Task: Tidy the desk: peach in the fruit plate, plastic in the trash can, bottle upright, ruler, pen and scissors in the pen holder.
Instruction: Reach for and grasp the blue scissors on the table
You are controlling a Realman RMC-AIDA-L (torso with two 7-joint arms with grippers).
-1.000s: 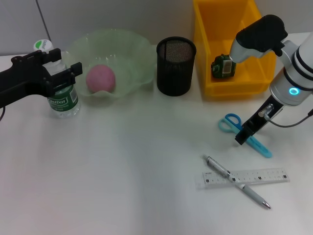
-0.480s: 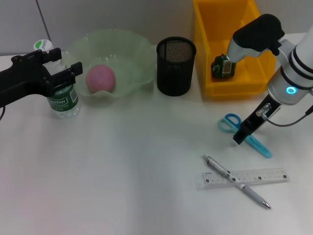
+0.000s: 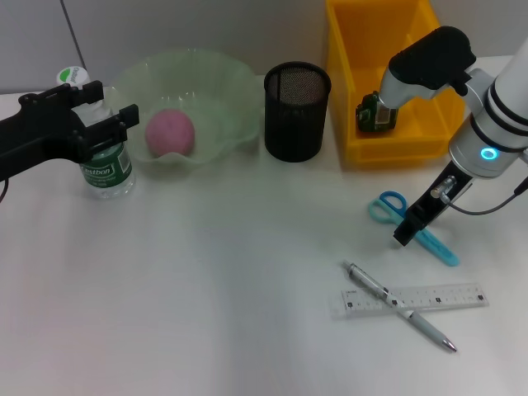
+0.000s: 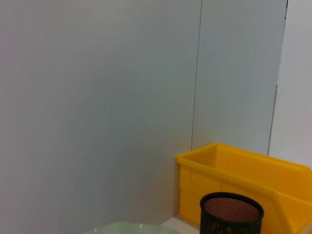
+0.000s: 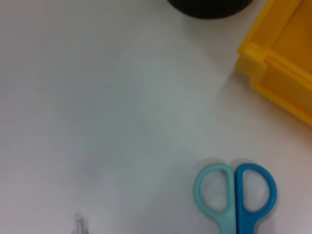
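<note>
1. Since a second ago the right arm has barely moved; its hand (image 3: 406,233) remains low over the scissors. Left arm, bottle and everything else on the desk (image 3: 206,313) are unchanged.
2. Yellow trash can (image 3: 388,82), rear right: green-labelled plastic piece (image 3: 378,113) already inside.
3. Pale green fruit plate (image 3: 214,91), rear left: pink peach (image 3: 170,132) sits in it.
4. Left arm reaches in from the left edge; left hand (image 3: 106,124) is open near the top of the water bottle (image 3: 106,169), which stands upright just beside the plate.
5. Right arm: bulky wrist high, a slim dark finger angled down and touching or just above the scissors blades. Whether this hand is spread or closed I cannot tell.
6. Black mesh pen holder (image 3: 297,111) stands between plate and trash can, holding none of the three tools yet.
7. Clear ruler (image 3: 445,297) lies flat near the front right; the silver pen (image 3: 400,307) crosses it diagonally.
8. Blue-and-teal scissors (image 3: 412,227) lie flat, handles toward the pen holder; right wrist view shows both loops (image 5: 236,192).
9. Risks, as judged: flat scissors offer little to grip, so a shallow pinch may slide them or drop them mid-carry; the light holder could tip on insertion; bumping the bottle carelessly could topple it.
</note>
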